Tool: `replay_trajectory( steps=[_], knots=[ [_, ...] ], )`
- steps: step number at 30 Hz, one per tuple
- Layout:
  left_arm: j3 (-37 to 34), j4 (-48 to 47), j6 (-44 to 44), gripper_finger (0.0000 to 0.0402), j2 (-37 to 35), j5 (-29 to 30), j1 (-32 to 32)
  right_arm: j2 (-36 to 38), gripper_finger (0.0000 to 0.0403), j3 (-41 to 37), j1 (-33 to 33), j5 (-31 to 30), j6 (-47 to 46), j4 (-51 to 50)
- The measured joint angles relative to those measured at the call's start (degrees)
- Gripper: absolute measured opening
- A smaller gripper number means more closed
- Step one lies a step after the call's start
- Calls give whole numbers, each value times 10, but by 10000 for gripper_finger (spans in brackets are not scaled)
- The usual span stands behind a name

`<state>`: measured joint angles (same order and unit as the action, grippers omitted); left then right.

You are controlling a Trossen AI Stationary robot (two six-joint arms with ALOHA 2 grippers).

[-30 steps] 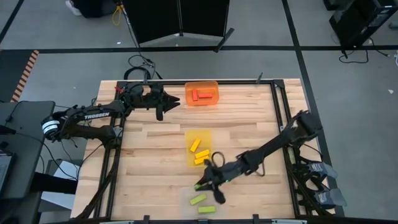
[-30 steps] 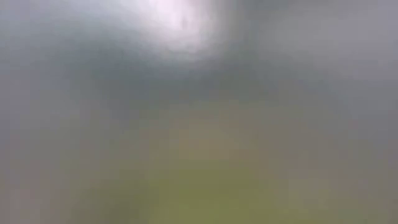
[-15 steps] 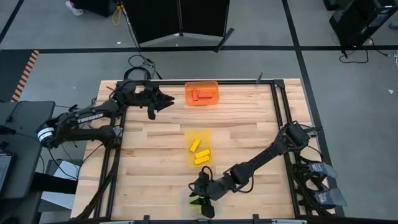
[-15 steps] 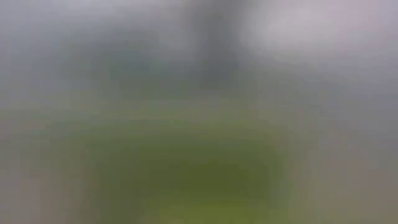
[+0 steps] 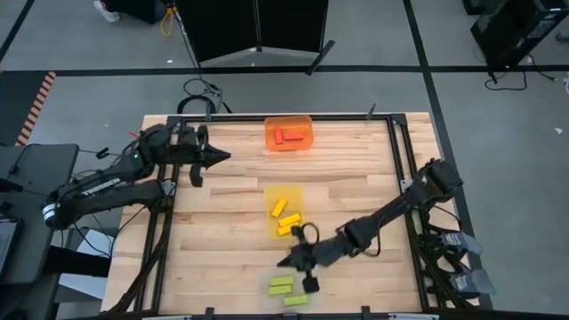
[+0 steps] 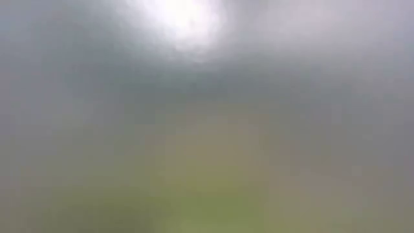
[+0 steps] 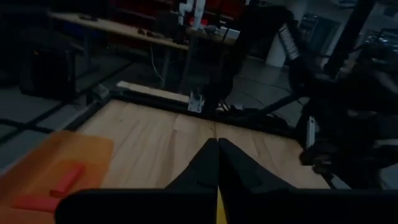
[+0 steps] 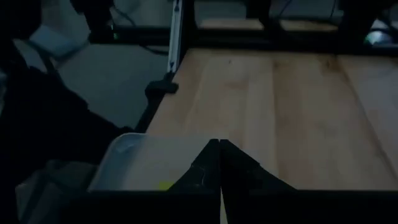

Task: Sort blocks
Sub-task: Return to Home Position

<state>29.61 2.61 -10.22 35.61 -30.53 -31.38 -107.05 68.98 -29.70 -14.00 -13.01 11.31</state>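
Lime green blocks (image 5: pixel 282 284) lie in the clear tray (image 5: pixel 265 277) at the near edge. Just beyond that tray my right gripper (image 5: pixel 284 262) hovers, shut and empty; its wrist view shows the clear tray (image 8: pixel 143 163) right under the fingers. Yellow blocks (image 5: pixel 284 216) lie in the yellow tray (image 5: pixel 271 194) at mid-table. Red blocks (image 5: pixel 286 136) lie in the orange tray (image 5: pixel 302 122) at the far edge. My left gripper (image 5: pixel 218 156) is shut and empty at the far left, pointing toward the orange tray (image 7: pixel 56 165).
A dark metal frame (image 5: pixel 396 160) runs along the table's edges. Bare wood (image 5: pixel 356 169) lies between the trays and the right rail. The low view is a blur and shows no object.
My right gripper carried a green block over the clear tray, opened and let it fall in, then drew back toward the far edge and shut. My left gripper drew back toward the table's left edge, away from the orange tray, and shut.
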Motion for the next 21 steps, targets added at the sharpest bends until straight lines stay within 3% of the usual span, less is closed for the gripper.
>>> replay_trajectory(
  steps=[6, 12, 16, 21],
  knots=[
    [-35, 20, 4, 9, -56, 97, 80, 81, 7, -199, 47, 19, 42, 217],
    [-148, 169, -21, 4, -60, 173, 158, 167, 5, -386, 82, 15, 48, 372],
    [-206, 219, -18, 4, -62, 246, 193, 237, 4, -489, 95, 8, 52, 428],
    [-233, 234, -15, 3, -81, 274, 227, 354, 4, -603, 96, 5, 41, 444]
  ],
)
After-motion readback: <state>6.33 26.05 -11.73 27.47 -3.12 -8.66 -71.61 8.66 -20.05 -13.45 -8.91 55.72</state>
